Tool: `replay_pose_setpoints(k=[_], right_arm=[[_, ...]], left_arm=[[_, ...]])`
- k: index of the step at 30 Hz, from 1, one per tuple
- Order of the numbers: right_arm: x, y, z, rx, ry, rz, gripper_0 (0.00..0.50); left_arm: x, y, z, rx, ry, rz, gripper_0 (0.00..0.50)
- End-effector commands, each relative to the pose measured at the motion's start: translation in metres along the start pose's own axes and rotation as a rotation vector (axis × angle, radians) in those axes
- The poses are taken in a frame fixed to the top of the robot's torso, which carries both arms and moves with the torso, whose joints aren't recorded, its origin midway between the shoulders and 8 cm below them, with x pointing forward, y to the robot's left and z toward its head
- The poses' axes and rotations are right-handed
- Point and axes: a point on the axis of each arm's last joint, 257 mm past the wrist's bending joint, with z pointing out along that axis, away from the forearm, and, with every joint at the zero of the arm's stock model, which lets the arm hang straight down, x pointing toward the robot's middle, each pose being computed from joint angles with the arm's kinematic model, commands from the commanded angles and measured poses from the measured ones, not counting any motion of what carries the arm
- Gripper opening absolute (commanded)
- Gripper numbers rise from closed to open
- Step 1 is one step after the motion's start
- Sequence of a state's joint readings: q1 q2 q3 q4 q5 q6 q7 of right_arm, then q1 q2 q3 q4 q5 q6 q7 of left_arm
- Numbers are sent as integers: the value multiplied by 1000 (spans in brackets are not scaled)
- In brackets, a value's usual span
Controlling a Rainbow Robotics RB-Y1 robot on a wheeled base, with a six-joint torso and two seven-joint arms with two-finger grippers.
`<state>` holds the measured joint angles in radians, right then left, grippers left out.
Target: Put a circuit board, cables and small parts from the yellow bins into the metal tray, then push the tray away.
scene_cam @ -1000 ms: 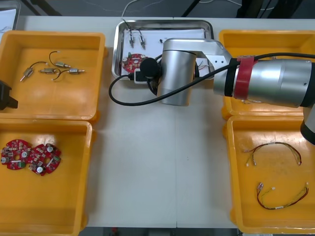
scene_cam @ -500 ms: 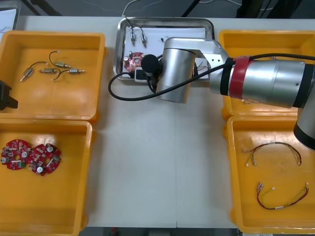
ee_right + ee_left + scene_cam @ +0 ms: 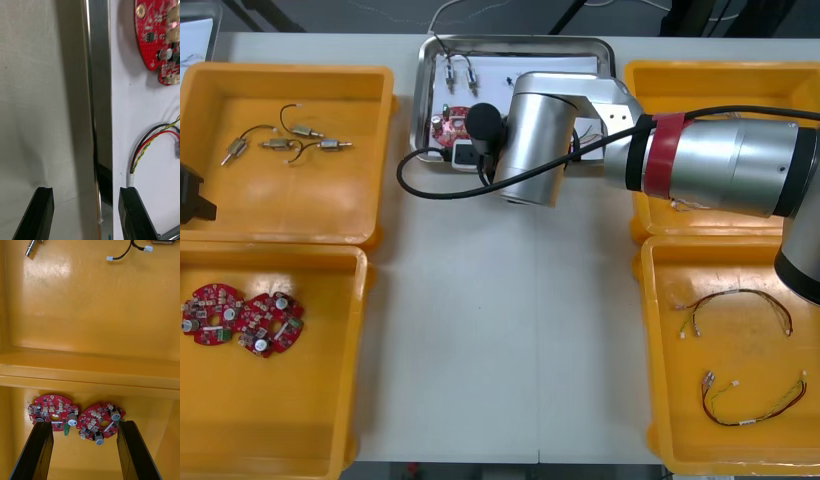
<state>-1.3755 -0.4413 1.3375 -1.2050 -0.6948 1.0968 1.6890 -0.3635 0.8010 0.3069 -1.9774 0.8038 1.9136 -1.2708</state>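
1. Table (image 3: 510,350): light, bare down the middle of the front view.
2. My right arm (image 3: 720,165): enters from the right edge, crosses the upper right bin (image 3: 710,68) and ends at upper centre. Its wrist housing covers the tray's lower right part and most of that bin's floor, so I can't make out what's in there.
3. Other yellow bins: upper left bin (image 3: 290,70), lower left bin (image 3: 280,250), lower right bin (image 3: 650,350). The frame bottom clips the lower two.
4. Metal tray (image 3: 420,100): top centre between the upper bins, white inside. Long axis runs left-right. Right wrist view: its shiny rim (image 3: 99,75) runs straight away between my fingers.
5. Right claw (image 3: 86,191): wide open, holding nothing, straddling that rim. One finger is over the table, the other over the white inside. Contact with the rim: can't tell.
6. Left claw (image 3: 83,423): wide open, empty, over the upper left bin.
7. Tray board (image 3: 448,122): in the tray's left half, partly behind my wrist's round black part. Two bin boards (image 3: 270,322) lie side by side in the lower left bin, just ahead of my left fingers.
8. Tray cable (image 3: 150,142): red, yellow and black, curved. One end lies beside the finger over the tray, the far end is cut off. Two bin cables (image 3: 740,292) lie in the lower right bin.
9. Small metal parts (image 3: 469,76): two at the tray's upper left, long axes roughly up-down. More parts on black leads (image 3: 305,131) lie in the upper left bin.
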Motion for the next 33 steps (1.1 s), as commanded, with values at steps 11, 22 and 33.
replay_pose_setpoints(k=[11, 22, 33], right_arm=[[-8, -24, -76, -100, 74, 153, 500], [31, -16, -113, -239, 166, 530, 500], [91, 0, -155, -336, 266, 866, 500]], left_arm=[[0, 12, -8, -54, -2, 127, 500], [0, 12, -8, -54, -2, 127, 500], [0, 12, -8, -54, -2, 127, 500]])
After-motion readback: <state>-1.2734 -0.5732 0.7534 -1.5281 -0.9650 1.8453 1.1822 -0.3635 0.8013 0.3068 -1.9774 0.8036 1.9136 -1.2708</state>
